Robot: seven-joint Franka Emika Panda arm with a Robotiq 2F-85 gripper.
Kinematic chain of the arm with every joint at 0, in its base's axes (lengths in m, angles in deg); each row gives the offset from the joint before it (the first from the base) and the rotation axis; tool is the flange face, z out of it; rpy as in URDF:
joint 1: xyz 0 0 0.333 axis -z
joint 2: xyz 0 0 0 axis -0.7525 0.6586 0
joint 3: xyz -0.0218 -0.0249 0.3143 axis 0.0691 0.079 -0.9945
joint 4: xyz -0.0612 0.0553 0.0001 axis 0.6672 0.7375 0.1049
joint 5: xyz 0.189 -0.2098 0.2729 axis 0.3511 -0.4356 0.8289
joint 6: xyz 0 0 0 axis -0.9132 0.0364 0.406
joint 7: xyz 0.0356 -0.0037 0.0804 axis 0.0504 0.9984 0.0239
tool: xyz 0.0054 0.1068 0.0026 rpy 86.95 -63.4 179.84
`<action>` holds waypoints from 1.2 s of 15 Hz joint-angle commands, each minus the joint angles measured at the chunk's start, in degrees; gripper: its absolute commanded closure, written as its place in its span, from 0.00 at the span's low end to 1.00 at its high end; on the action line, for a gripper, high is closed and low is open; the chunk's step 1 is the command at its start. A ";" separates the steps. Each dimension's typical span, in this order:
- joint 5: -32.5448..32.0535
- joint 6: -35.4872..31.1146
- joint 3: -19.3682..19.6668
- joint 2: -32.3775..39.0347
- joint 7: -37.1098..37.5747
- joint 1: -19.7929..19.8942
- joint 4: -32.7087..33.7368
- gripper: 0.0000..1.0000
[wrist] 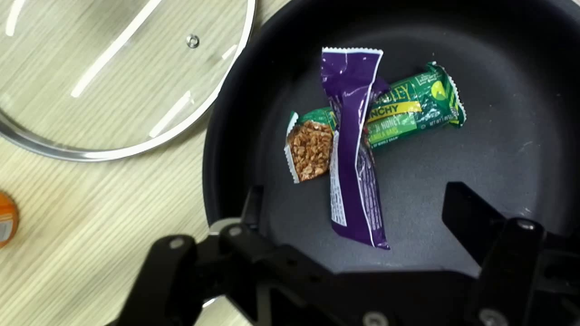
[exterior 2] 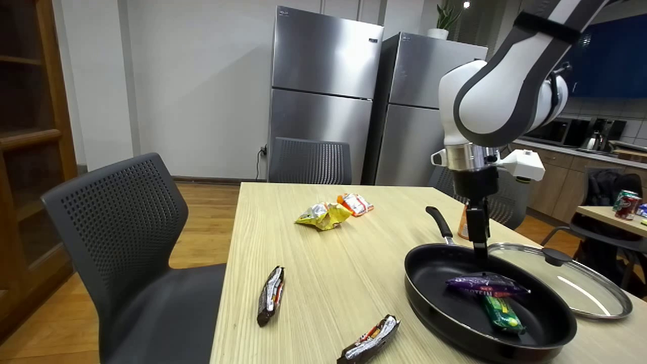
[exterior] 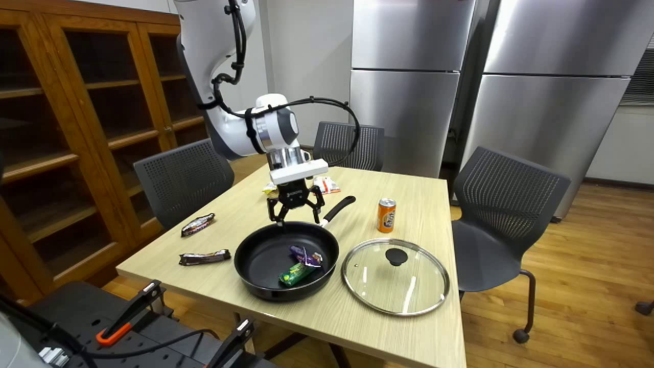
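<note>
Nearest the wrist camera, the gripper (wrist: 356, 194) is hanging agape and empty, its fingers standing wide apart and blocking part of the pan (wrist: 489, 158) at six o'clock. Toward twelve, a purple-wrapped bar (wrist: 351, 140) is lying inside the pan, hiding the middle of a green packet (wrist: 414, 108). Beyond, the view is cropping a glass lid (wrist: 136, 77) at ten and an orange can (wrist: 6, 217) at nine.

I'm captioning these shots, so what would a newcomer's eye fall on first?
Most likely the round black frying pan on the pale wood-grain table, where a shiny purple snack packet lies across a green granola-bar packet. Over the pan hangs the open black two-fingered gripper of a white robot arm. Beside the pan lies a round clear glass lid, and near it stands a bright orange soda can.
</note>
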 commanded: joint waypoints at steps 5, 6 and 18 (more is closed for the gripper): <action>-2.79 3.46 -1.70 -2.10 1.88 -4.14 3.65 0.00; -2.46 4.20 -2.28 -1.71 1.57 -4.50 4.86 0.00; -2.21 12.35 -8.56 6.67 -4.62 -8.83 21.44 0.00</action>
